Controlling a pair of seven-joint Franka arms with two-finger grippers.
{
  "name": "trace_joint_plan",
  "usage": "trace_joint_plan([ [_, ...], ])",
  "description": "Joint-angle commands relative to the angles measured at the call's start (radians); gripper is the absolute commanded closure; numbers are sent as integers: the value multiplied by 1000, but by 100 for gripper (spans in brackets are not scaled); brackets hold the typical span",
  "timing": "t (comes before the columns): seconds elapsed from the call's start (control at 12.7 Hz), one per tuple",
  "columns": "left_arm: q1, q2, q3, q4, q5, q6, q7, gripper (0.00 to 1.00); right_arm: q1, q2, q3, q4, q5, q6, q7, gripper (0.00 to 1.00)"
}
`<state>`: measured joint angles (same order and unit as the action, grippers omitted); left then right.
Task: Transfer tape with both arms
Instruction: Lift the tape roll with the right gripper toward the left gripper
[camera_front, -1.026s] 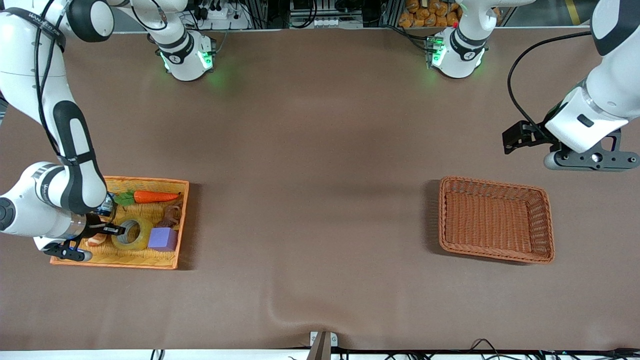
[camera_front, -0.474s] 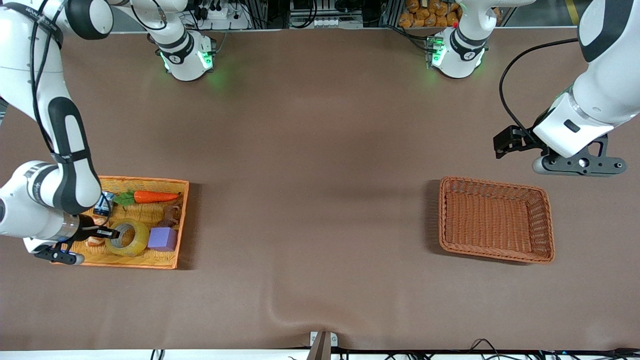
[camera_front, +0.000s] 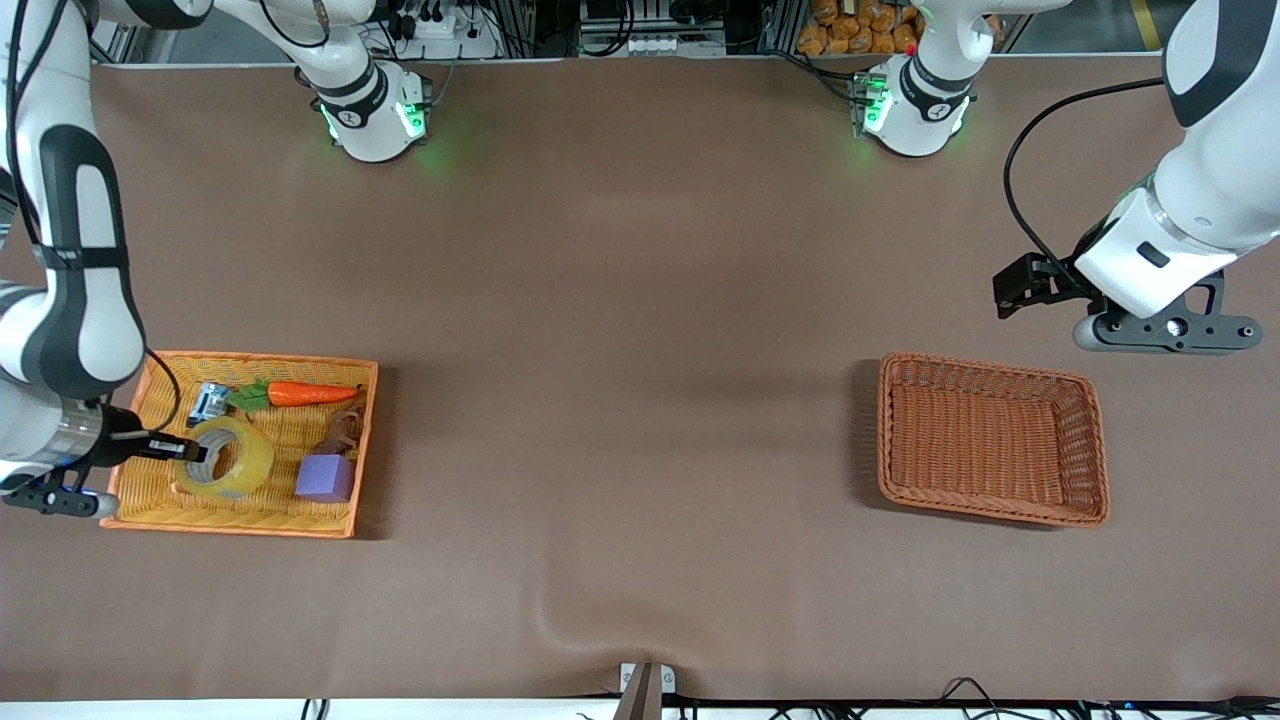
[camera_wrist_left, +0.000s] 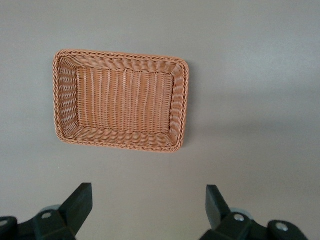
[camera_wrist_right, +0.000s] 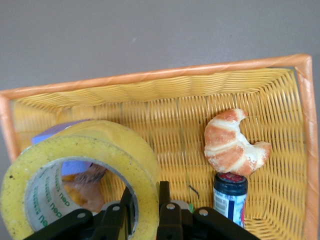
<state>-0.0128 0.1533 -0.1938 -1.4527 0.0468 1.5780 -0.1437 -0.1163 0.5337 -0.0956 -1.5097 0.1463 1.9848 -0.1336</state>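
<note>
Two baskets stand on the brown table: a yellow tray basket with an orange rim at the right arm's end, and an empty brown wicker basket at the left arm's end, well apart from each other. The right gripper is clenched on the wall of the tape, one finger inside the hole and one outside, and the roll hangs tilted over the yellow tray basket. In this basket lie a carrot toy, a purple cube, a croissant toy and a small dark bottle touching the croissant toy. The left gripper hovers with its fingers spread wide, over the bare table near the brown wicker basket.
</note>
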Motion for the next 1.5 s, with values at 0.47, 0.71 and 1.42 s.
trace_joint_plan([
  [0.47, 4, 28, -4, -44, -2, 26, -14, 0, 230, -81, 4, 40, 19, -50, 44, 100],
  [0.71, -1, 31, -4, -52, -1, 34, -14, 0, 338, -67, 5, 49, 26, -44, 120, 100],
  [1.42, 39, 25, -4, -253, -2, 221, -16, 0, 803, 121, 5, 68, 19, 169, 563, 100],
])
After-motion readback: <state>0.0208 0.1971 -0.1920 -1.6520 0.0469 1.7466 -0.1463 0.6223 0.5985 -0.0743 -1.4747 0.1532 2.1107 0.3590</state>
